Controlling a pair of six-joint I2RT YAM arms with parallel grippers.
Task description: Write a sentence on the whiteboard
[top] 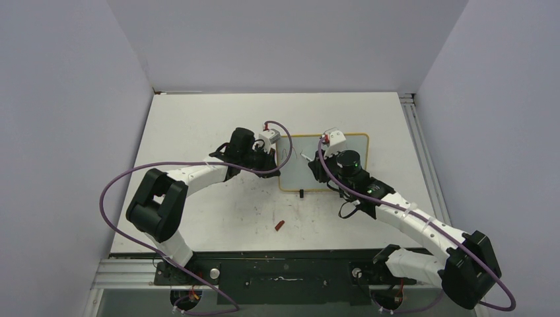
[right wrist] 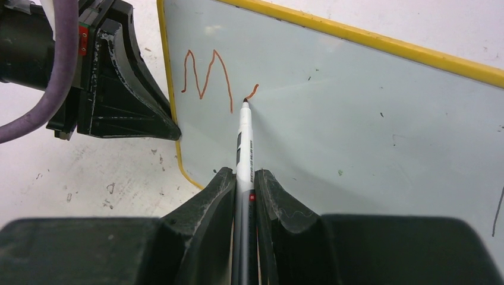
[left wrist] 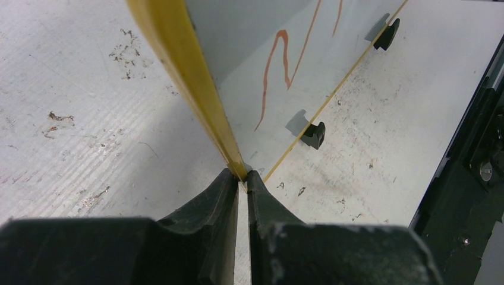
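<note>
The whiteboard (top: 297, 173) lies mid-table, nearer the far edge. The left gripper (left wrist: 242, 178) pinches its yellow left frame. The right gripper (right wrist: 245, 178) clamps the marker (right wrist: 245, 136), tip at the barely begun sentence (right wrist: 205, 74). Light, stiff and glossy, the board would probably skid, so the frame looks the sensible hold.

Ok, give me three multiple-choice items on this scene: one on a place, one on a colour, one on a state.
1. The small red piece lies:
A in a gripper
B on the table, between the whiteboard and the near edge
C on the whiteboard

2. The whiteboard's frame is:
A blue
B black
C yellow

3. The right gripper is:
A open
B shut on the marker
C shut on nothing

Key:
1 B, the top view shows it on bare table.
2 C, both wrist views show a yellow rim.
3 B, it pinches the marker's barrel.
</note>
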